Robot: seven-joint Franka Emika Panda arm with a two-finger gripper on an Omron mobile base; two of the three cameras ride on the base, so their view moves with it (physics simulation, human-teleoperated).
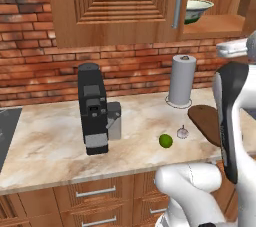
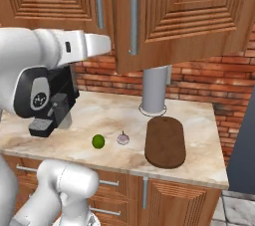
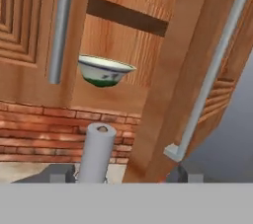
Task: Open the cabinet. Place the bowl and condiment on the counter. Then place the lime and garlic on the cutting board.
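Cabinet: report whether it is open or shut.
Open: the cabinet right door stands swung outward, leaving the bowl visible on the shelf inside; the left door remains shut.

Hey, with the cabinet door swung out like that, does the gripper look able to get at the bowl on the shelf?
Probably yes. The bowl sits in the open gap between the closed door and the swung-out door, with nothing in front of it; the gripper faces that gap.

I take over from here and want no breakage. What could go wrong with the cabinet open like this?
The bowl sits on the shelf behind the swung-out cabinet door; reaching in, the arm may clip the door or its handle. The bowl could slip from the gripper and fall toward the counter. The lime lies loose near the counter edge and could roll off if bumped.
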